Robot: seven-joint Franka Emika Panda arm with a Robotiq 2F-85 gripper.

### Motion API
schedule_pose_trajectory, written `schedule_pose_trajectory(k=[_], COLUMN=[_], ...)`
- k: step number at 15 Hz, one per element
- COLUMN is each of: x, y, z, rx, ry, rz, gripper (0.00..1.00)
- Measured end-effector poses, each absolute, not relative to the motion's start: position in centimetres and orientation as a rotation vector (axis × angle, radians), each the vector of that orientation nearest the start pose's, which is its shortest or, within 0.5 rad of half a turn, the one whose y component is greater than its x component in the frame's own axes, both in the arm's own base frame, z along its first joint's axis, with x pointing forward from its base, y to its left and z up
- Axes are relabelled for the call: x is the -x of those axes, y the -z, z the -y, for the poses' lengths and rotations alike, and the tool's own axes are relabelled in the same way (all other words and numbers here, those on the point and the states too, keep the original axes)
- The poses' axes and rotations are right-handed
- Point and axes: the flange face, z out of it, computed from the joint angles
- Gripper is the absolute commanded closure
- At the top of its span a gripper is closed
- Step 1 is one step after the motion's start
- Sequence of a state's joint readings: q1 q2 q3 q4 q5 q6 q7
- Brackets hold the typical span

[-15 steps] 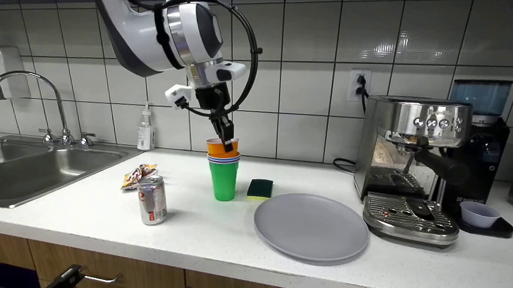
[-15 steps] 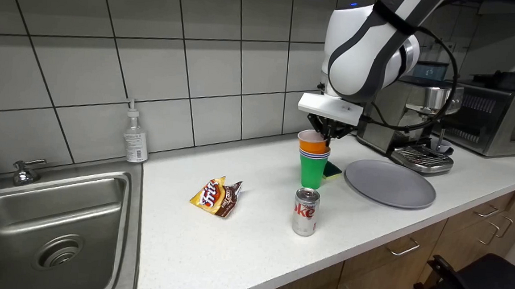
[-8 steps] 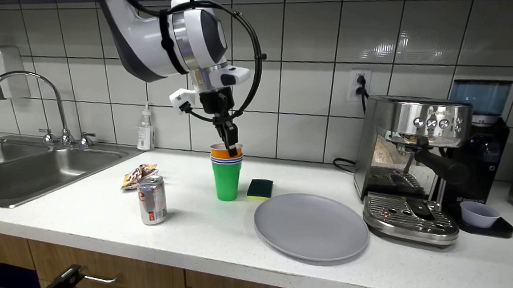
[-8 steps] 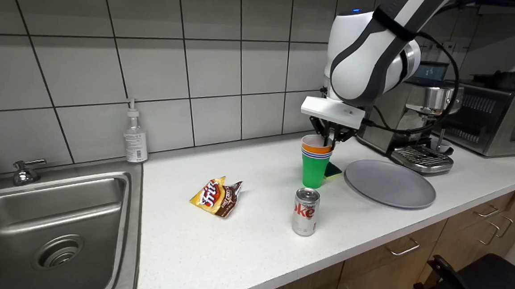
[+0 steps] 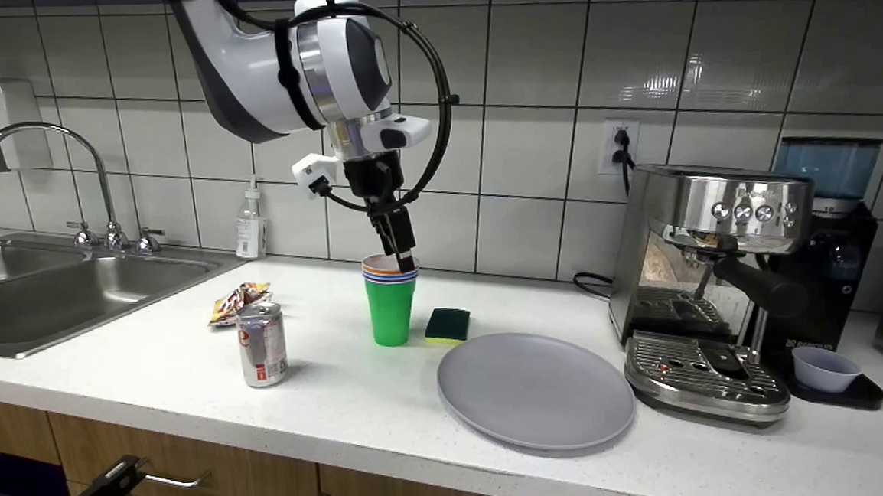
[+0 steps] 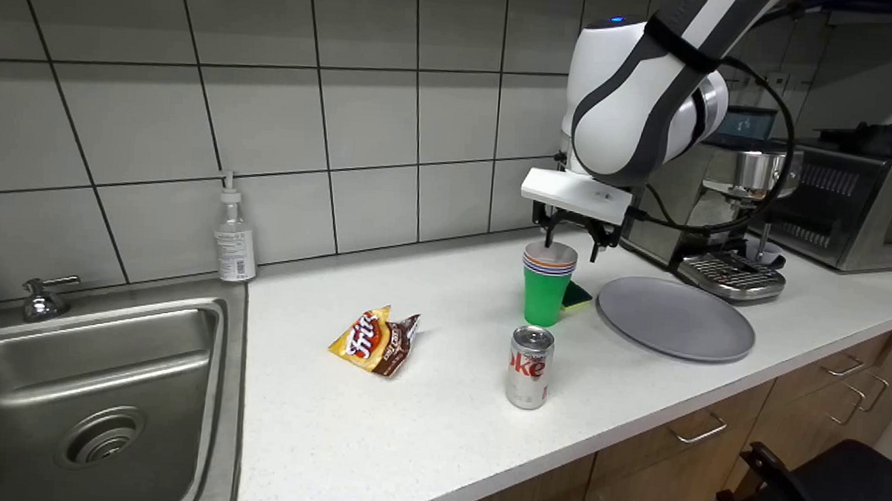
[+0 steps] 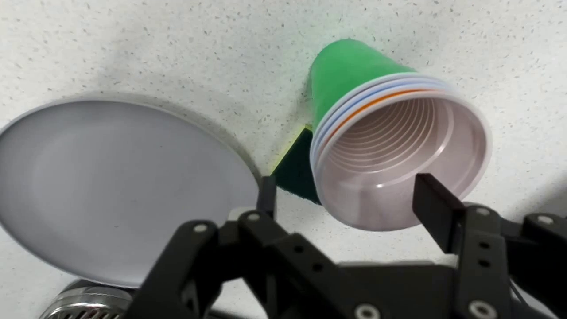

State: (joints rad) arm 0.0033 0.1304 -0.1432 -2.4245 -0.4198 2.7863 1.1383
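A stack of nested plastic cups stands upright on the counter, the green cup [image 5: 391,312] outermost and several rims at its top. The innermost, an orange cup [image 7: 390,150] with a pale inside, sits deep, so little orange shows. My gripper [image 6: 571,246] is open just above the stack, also seen in the wrist view [image 7: 347,190]. One of its fingers [image 7: 436,208] overlaps the cup mouth there; the opposite finger [image 7: 267,197] is off to the side, near the plate. Nothing is gripped. I cannot tell whether a finger touches the rim.
Beside the stack lie a green-and-yellow sponge [image 5: 448,325] and a grey plate [image 5: 536,392]. A silver Coke can [image 6: 529,368] and a snack bag [image 6: 375,341] are on the counter. An espresso machine [image 5: 709,293], soap bottle [image 6: 234,241] and sink [image 6: 220,392] stand farther off.
The gripper shifted slightly and its jaws spread apart. The orange cup, gripped earlier, was let go and has sunk into the green cup. The stack shifted slightly.
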Motion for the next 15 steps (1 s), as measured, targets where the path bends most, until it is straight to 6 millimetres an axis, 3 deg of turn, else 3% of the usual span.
schedule_pose_trajectory(k=[9,15], x=[-50.0,-47.7], y=[-29.5,-30.9], z=[6.1,6.6], rx=[2.868,2.987], ry=[0.525,0.473], rz=[-1.335,-1.050], gripper=[0.00,0.00])
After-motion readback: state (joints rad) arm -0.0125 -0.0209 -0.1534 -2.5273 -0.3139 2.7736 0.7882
